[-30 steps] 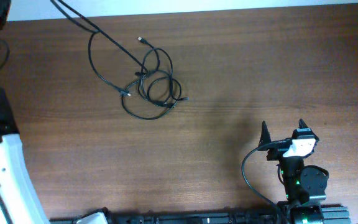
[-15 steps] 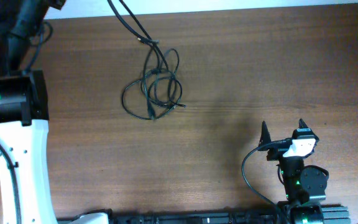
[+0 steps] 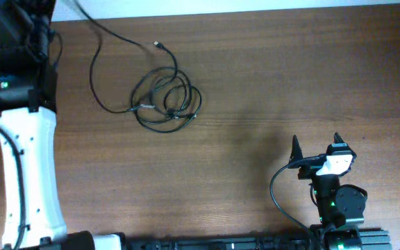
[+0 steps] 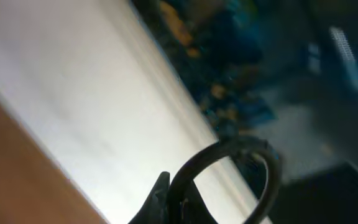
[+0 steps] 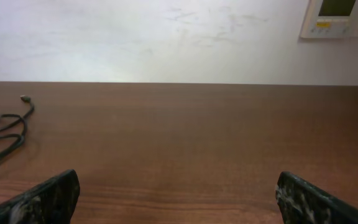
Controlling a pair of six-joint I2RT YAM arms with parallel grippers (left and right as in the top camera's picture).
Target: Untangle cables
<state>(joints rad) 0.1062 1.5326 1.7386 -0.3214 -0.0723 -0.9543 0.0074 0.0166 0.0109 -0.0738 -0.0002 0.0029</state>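
Note:
The cables (image 3: 164,103) lie as a loose tangle of thin black loops left of centre on the far half of the brown table (image 3: 255,83). One strand (image 3: 94,66) curves out of the tangle and runs off the top left edge. In the left wrist view, my left gripper (image 4: 169,200) is shut on a black cable (image 4: 229,152) that arcs above the fingers, lifted off the table; its jaws are out of the overhead view. My right gripper (image 3: 316,146) is open and empty near the front right, far from the tangle. In the right wrist view its fingers (image 5: 179,199) are spread, with a cable end (image 5: 8,124) at far left.
My left arm's white link (image 3: 26,167) runs along the table's left side. The right arm's base (image 3: 339,205) sits at the front edge. A white wall (image 5: 166,37) lies behind the table's far edge.
The left arm has swung at the far left, and the held strand now leaves the frame farther left. The tangle has loosened and a long loop has spread out to its left. The right arm has not moved.

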